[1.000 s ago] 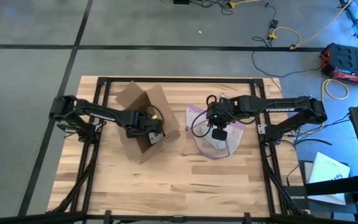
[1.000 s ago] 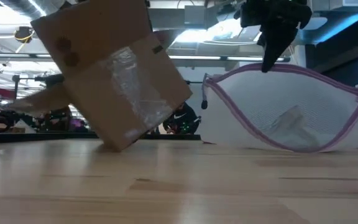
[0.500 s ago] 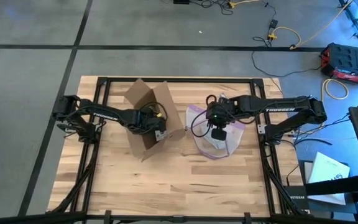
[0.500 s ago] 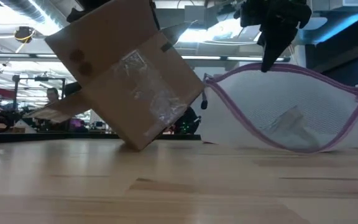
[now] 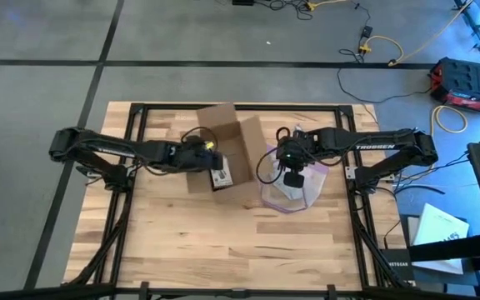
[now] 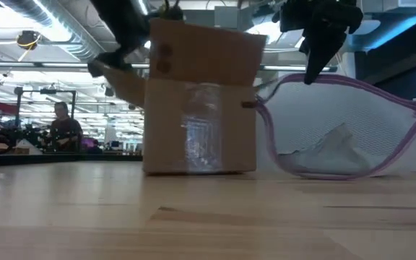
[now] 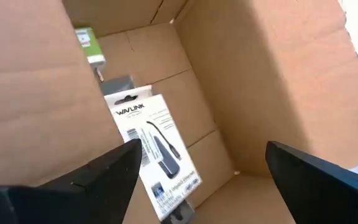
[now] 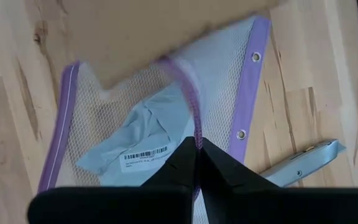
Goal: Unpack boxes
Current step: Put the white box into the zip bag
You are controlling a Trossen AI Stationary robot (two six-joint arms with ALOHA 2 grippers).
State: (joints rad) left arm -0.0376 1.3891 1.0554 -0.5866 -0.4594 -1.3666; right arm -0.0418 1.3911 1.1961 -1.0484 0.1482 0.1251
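**Box upright on bench, left gripper at its open top**

Box [image 5: 227, 150] sits flat on the bench [image 5: 248, 242], back of centre, about 12 o'clock from the bench middle in the high view; flaps up, open top; low view shows its taped face [image 6: 201, 137] square to the camera, base fully down on the wood.

Left gripper [image 5: 211, 162] reaches in from 9 o'clock, at the box's near-left edge; the wrist view looks down into the box between the gripper's spread fingers [image 7: 98, 177]; fingers wide apart, with nothing held between them; a white retail pack [image 7: 157, 152] marked WAVLINK lies inside on the box floor, with a small green-labelled item [image 7: 87, 45] past it.

Right gripper [image 8: 196, 163] hangs at 3 o'clock from the box, over the mesh bag [image 5: 294, 187]; fingers closed tight on the bag's purple edge [image 8: 188, 93]; bag mouth lifted, touching the box's right side in the low view; a pale packet with a barcode [image 8: 135, 149] lies in the bag.

Grey knife [image 8: 303, 165] on the bench just beside the bag.
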